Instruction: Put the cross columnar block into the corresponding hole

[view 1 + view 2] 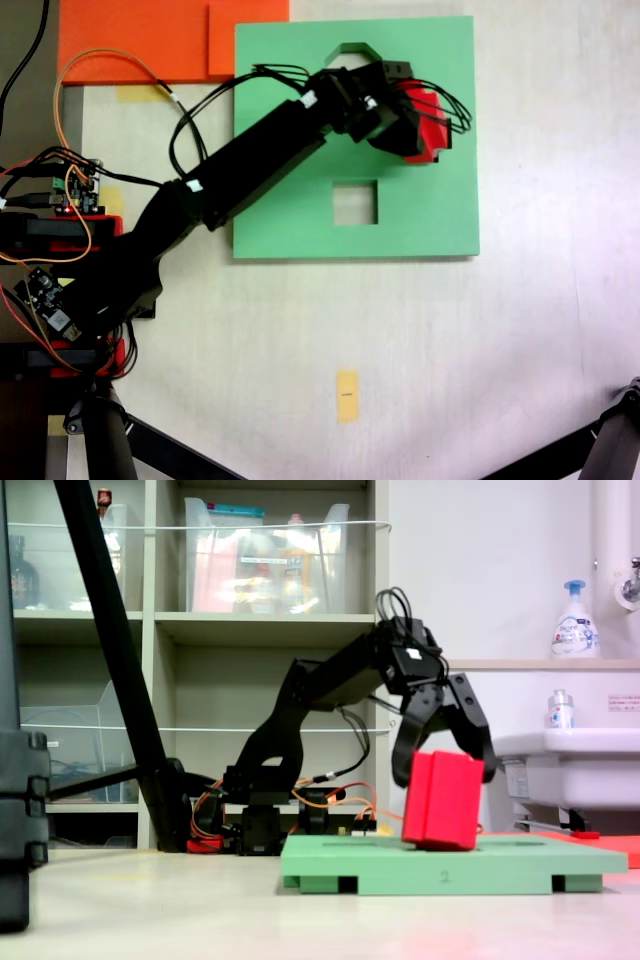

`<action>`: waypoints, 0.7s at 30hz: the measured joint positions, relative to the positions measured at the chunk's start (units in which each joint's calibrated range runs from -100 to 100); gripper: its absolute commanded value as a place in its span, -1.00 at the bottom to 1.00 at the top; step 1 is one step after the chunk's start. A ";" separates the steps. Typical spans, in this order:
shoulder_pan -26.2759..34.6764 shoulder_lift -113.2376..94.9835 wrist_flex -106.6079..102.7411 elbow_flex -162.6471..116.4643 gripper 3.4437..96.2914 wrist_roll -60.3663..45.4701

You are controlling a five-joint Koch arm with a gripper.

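one black arm (230,175) reaches from its base at the first exterior view's left, out over a green board (430,215) that lies flat on the pale worktop (450,350). its tool (445,765) is spread around the top of the red block (443,800), one finger on each side of it in the second exterior view; whether the fingers (408,750) press the block or only flank it cannot be told. the block leans, its top tipped toward the second exterior view's right, and its lower end meets the board's top face. whether that end has gone into a cutout cannot be seen from the side. in the first exterior view the block (425,125) sits in the board's upper right part, mostly covered by the tool, and whatever cutout lies under it is hidden. a square cutout (355,202) shows near the board's middle, below the block in the first exterior view, and an angled cutout (352,50) shows near the board's top edge, partly behind the arm. an orange sheet (140,40) lies at the first exterior view's upper left, touching the board's corner. a small yellow tag (347,395) lies on the worktop well below the board. in the second exterior view a shelf unit (200,660) with clear bins stands behind the arm, and a sink (565,765) with a soap bottle (573,622) above it is at the right.
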 measured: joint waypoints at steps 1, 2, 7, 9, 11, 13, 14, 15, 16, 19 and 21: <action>0.00 0.14 0.29 0.00 -0.32 0.29; 0.05 0.41 0.49 -0.10 -0.32 0.68; 0.20 1.78 1.47 -0.29 -0.32 1.95; 0.29 2.05 1.66 -0.29 -0.32 2.00; 0.39 2.87 1.76 -0.29 -0.32 2.00; 0.39 3.83 1.76 -0.20 -0.32 1.95; 0.39 4.38 1.96 -0.29 -0.32 1.95; 0.39 4.92 2.06 -0.20 -0.32 1.95; 0.39 5.34 2.15 -0.20 -0.32 1.95; 0.39 6.84 2.15 0.00 -0.25 1.95; 0.39 7.39 2.74 0.20 -0.03 1.95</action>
